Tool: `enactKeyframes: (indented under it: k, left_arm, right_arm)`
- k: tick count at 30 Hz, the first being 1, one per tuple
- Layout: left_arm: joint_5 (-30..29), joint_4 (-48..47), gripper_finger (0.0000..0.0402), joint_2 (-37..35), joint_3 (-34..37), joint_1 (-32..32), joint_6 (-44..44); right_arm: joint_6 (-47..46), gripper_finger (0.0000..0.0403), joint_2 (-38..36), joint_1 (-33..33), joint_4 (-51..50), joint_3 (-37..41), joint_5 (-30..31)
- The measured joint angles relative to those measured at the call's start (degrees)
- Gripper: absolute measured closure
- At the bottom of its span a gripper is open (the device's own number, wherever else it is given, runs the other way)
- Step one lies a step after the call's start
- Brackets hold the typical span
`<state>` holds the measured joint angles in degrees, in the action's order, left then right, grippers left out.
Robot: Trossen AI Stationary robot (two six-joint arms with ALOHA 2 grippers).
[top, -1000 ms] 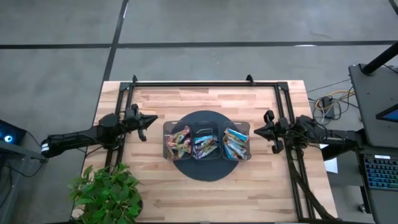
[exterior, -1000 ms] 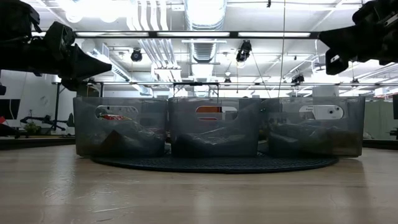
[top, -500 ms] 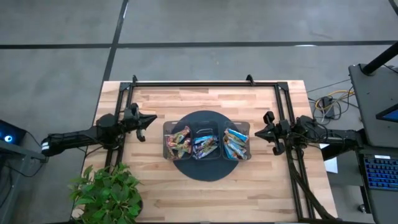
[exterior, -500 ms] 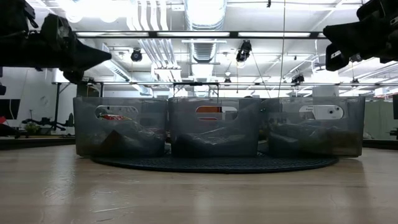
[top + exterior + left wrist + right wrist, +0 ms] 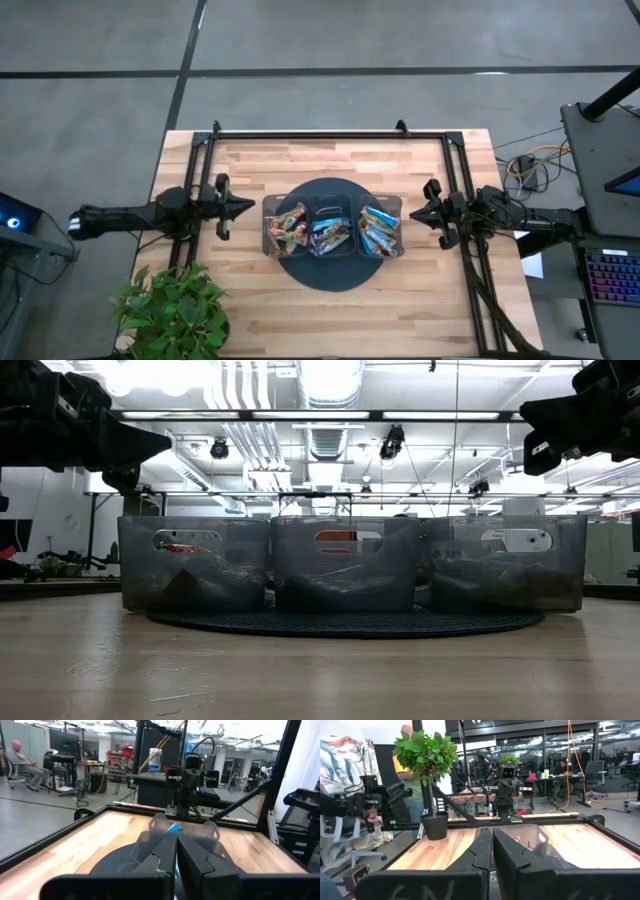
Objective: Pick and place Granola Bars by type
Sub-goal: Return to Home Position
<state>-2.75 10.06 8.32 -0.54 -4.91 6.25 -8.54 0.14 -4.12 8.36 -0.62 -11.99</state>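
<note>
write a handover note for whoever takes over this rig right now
Left pincer: shut, empty, above the table off the left end of the tray.
Right pincer: shut, empty, off the tray's right end.
Reddish-orange Granola Bars lie in the left compartment, dark blue bars in the middle, light blue bars in the right.
Done: sorting looks complete; no bar shows outside the tray.
Left: probably only parking both arms.

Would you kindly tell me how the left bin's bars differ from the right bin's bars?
The left bin's bars are reddish-orange and yellow; the right bin's bars are light blue. The left bin's bars lie nearer the left end effector, the right bin's bars nearer the right end effector. Both piles are shiny.
</note>
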Motion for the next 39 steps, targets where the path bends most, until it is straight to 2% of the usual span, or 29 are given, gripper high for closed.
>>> enactKeyframes:
  k: [3,8,10,14,21,39]
  left_arm:
    - [-0.2,0.0,0.0402,0.0,0.0,1.0,0.1]
    - [6.4,-0.1,0.0402,0.1,0.0,3.1,0.2]
    - [6.9,-1.4,0.0402,0.2,0.0,3.7,0.0]
    - [5.4,-7.4,0.0402,0.3,0.0,3.8,0.0]
    - [0.9,-7.1,0.0402,0.2,0.0,3.8,-0.1]
    - [0.9,-7.2,0.0402,0.2,0.0,3.8,1.4]
  right_arm:
    - [-0.1,0.0394,0.0,0.0,0.0,0.0,0.0]
    - [0.1,0.0394,0.0,0.0,-0.3,0.0,0.0]
    - [0.2,0.0394,0.0,0.0,-1.2,0.0,0.0]
    - [0.6,0.0394,0.1,0.0,-2.7,0.0,0.0]
    - [1.2,0.0394,0.4,0.0,-3.7,0.0,-0.1]
    - [3.0,0.0394,0.7,0.0,-3.9,0.0,0.0]
